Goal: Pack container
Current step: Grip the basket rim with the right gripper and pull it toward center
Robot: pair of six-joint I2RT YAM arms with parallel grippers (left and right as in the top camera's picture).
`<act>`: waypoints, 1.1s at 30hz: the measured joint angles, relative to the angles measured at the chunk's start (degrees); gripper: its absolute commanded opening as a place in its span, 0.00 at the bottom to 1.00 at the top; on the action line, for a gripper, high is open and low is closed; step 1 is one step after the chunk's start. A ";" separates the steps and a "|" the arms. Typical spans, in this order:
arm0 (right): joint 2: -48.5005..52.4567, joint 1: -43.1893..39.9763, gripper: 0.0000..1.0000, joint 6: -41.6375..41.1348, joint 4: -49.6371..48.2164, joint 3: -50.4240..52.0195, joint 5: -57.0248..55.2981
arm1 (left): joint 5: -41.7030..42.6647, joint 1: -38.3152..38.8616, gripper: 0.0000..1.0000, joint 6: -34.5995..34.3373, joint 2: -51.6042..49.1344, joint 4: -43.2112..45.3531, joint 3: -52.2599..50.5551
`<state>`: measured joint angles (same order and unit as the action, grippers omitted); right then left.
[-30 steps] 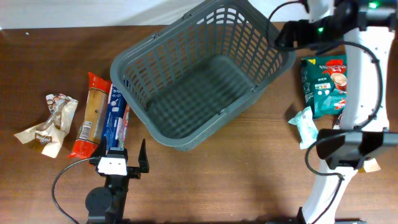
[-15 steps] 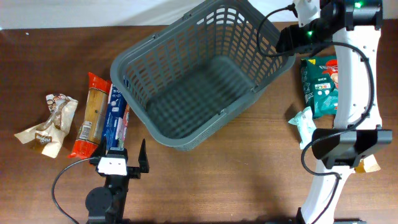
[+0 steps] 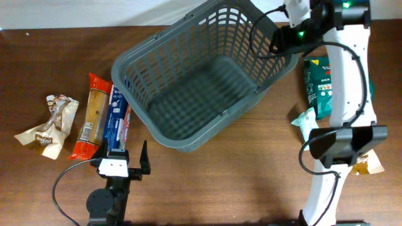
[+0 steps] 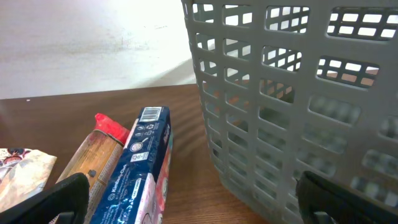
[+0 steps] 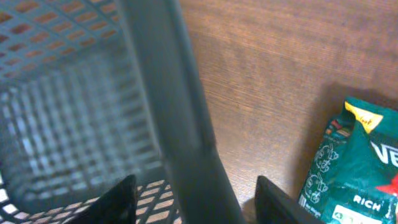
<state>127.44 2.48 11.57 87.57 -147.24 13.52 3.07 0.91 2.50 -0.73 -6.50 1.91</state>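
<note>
The container, a large dark grey slotted basket [image 3: 195, 81], stands empty in the middle of the table. My right gripper [image 3: 284, 39] is at its far right corner. In the right wrist view the open fingers [image 5: 196, 202] straddle the basket's rim [image 5: 180, 106], one inside and one outside, with gaps on both sides. My left gripper [image 3: 124, 156] is open and empty near the front edge, just in front of a blue packet [image 3: 117, 122]. In the left wrist view the open fingers [image 4: 199, 208] face the blue packet [image 4: 140, 168] and the basket wall [image 4: 292, 93].
A red-orange packet [image 3: 94, 116] and a crumpled beige packet [image 3: 50, 125] lie left of the blue one. A green packet [image 3: 321, 81], also in the right wrist view [image 5: 354, 168], a pale blue packet [image 3: 308, 125] and a yellowish packet [image 3: 369, 165] lie right of the basket.
My right gripper has moved left along the basket's right corner, closer over its rim. The left arm, the basket and the packets have not moved.
</note>
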 measured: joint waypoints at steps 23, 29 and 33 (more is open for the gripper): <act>0.76 0.76 0.04 -13.94 3.74 -0.42 0.26 | -0.02 0.00 0.99 0.00 0.00 0.00 0.00; 0.76 0.98 0.04 -20.39 4.87 -0.72 0.26 | 0.00 0.00 0.99 -0.02 0.00 0.00 0.00; 0.76 0.98 0.04 -21.99 6.45 -1.01 0.37 | -0.02 0.00 0.99 -0.02 0.00 0.00 0.00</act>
<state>128.20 3.46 -10.41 94.02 -148.24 13.89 3.05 0.91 2.48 -0.73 -6.50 1.91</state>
